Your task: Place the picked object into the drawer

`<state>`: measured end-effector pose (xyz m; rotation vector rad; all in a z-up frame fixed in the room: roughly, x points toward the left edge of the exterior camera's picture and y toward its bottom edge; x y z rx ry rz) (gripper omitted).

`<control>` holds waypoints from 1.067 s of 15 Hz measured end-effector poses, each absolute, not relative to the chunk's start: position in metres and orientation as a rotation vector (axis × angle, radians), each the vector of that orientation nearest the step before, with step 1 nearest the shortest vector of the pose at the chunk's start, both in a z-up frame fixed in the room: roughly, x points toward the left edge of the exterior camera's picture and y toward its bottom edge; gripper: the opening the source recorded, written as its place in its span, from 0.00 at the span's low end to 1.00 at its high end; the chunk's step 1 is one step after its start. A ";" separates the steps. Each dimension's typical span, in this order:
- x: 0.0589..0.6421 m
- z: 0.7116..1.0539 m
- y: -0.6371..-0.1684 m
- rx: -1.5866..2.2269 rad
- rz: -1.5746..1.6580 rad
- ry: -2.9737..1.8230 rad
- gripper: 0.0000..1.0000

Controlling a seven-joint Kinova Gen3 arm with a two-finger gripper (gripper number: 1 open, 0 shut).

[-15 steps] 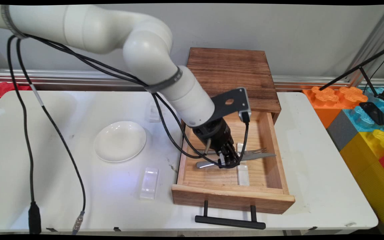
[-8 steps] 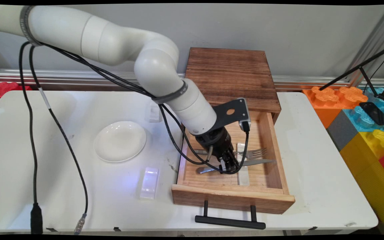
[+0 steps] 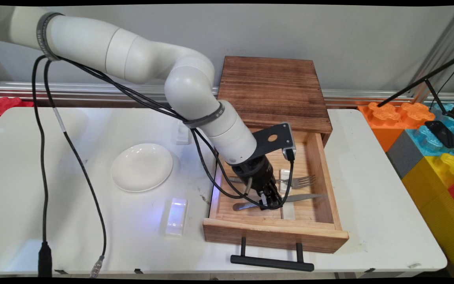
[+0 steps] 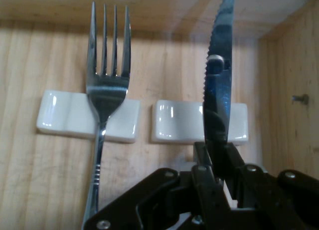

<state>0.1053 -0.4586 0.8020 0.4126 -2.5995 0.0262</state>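
Down inside the open drawer [image 3: 331, 173], your tool [image 3: 271, 202] is clenched on the knife [image 3: 304, 196], gripping it at the blade just ahead of the handle. Over the last second you have carried the knife toward the drawer's front wall, from close beside the fork [image 3: 300, 181] to a spot apart from it, and the arm has dropped lower into the drawer. In the hand view the serrated blade [image 4: 218, 90] runs out toward twelve o'clock, edge-on between the jaws, over one white rest [image 4: 177, 121]; whether it touches that rest you cannot tell.

The fork lies with its neck across the other white rest [image 4: 62, 121], at about nine o'clock from the knife in the hand view. The drawer's front wall stands close at three o'clock, with a small screw in it. On the table [image 3: 369, 189] outside the drawer, at nine o'clock, sit a white plate [image 3: 142, 167] and a clear block [image 3: 176, 216], both well apart from the tool. Black cables loop down around the tool and hang into the drawer over the knife's handle.
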 end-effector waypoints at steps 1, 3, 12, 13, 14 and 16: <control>0.106 0.801 -0.459 0.413 0.020 -2.600 0.00; 0.106 0.799 -0.459 0.411 0.008 -2.600 0.00; 0.107 0.796 -0.460 0.397 -0.020 -2.599 1.00; 0.107 0.795 -0.461 0.395 -0.022 -2.599 1.00; 0.108 0.796 -0.462 0.394 -0.023 -2.599 1.00; 0.110 0.797 -0.464 0.392 -0.021 -2.597 1.00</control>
